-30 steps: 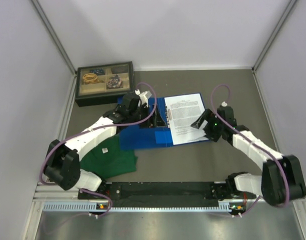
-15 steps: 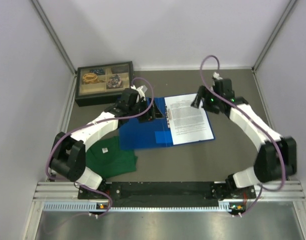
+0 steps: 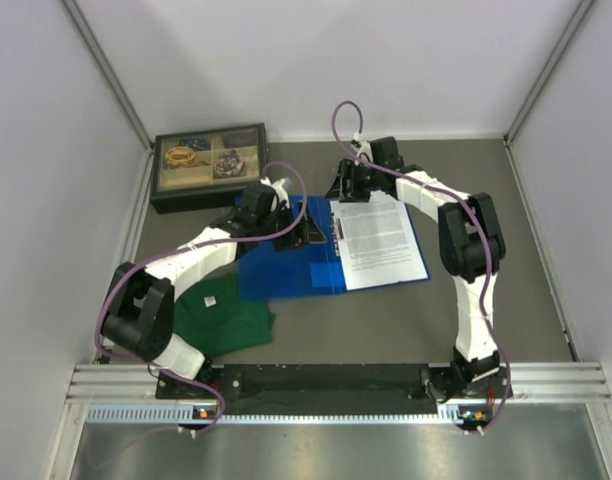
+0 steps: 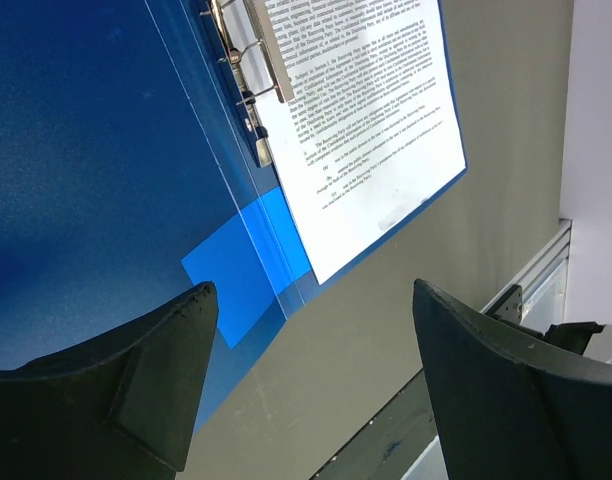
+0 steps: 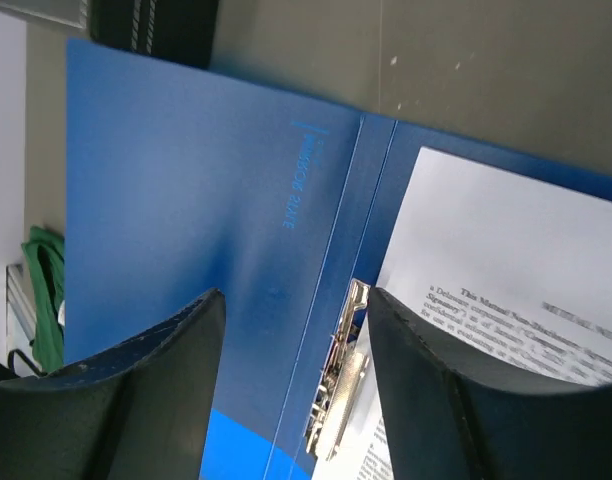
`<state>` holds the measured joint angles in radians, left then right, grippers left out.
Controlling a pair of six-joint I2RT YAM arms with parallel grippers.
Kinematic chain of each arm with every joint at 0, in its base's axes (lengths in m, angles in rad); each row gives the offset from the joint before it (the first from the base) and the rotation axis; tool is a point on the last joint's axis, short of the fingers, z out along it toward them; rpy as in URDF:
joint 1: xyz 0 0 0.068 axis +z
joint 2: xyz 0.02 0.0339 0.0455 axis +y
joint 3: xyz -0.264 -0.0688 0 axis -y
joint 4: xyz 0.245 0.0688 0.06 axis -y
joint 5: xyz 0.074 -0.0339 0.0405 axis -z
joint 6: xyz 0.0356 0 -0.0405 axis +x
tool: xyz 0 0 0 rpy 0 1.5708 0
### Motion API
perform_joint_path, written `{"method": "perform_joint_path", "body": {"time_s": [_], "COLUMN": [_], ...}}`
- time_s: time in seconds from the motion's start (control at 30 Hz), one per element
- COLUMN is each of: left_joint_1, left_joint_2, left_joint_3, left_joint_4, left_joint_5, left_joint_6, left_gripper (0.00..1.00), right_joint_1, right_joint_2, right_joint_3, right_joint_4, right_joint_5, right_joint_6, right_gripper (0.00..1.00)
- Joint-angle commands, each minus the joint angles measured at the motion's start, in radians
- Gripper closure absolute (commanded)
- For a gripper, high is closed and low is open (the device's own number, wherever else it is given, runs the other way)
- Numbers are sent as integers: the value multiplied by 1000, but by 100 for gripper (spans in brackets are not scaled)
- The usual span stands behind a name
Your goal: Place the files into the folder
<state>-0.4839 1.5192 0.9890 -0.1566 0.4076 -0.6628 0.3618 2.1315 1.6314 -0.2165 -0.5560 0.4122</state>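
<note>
The blue folder [image 3: 286, 275] lies open and flat in the middle of the table. The files [image 3: 381, 240], white printed sheets, lie on its right half beside the metal ring mechanism [image 3: 335, 232]. My left gripper [image 3: 298, 232] is open and empty above the folder's left half near the spine. In the left wrist view it [image 4: 311, 370] hangs over the folder [image 4: 96, 170], with the files [image 4: 356, 120] beyond. My right gripper [image 3: 344, 190] is open and empty at the folder's far edge. In the right wrist view it [image 5: 294, 300] sits just above the ring mechanism [image 5: 336, 400] and the files [image 5: 506, 270].
A black compartment box [image 3: 208, 165] with small items stands at the back left. A green folded shirt [image 3: 221, 315] lies at the front left, touching the folder's corner. A metal rail [image 3: 326, 385] runs along the near edge. Grey walls close in the sides and back.
My right arm has swung from the right side of the files up and left to the folder's far edge by the spine. My left gripper has barely moved over the folder.
</note>
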Motion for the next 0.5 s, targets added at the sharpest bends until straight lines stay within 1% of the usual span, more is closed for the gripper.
{"method": "perform_joint_path", "body": {"time_s": [0.0, 0.13, 0.27, 0.3, 0.47], "left_joint_1": [8, 8, 8, 7, 8], "left_joint_2": [12, 32, 61, 62, 64], "left_joint_3": [-18, -52, -50, -52, -49], "left_joint_4": [98, 146, 149, 181, 177], "left_joint_5": [40, 69, 94, 97, 99], "left_joint_6": [8, -14, -29, -32, -26], "left_gripper": [17, 17, 17, 17, 17], "right_joint_1": [19, 22, 25, 25, 26], "right_joint_2": [48, 79, 96, 102, 111], "right_joint_3": [56, 48, 27, 24, 21], "right_joint_4": [92, 115, 124, 126, 131], "right_joint_5": [-99, -130, -130, -131, -124], "right_joint_6": [13, 17, 13, 11, 7], "right_gripper": [42, 44, 44, 44, 43]}}
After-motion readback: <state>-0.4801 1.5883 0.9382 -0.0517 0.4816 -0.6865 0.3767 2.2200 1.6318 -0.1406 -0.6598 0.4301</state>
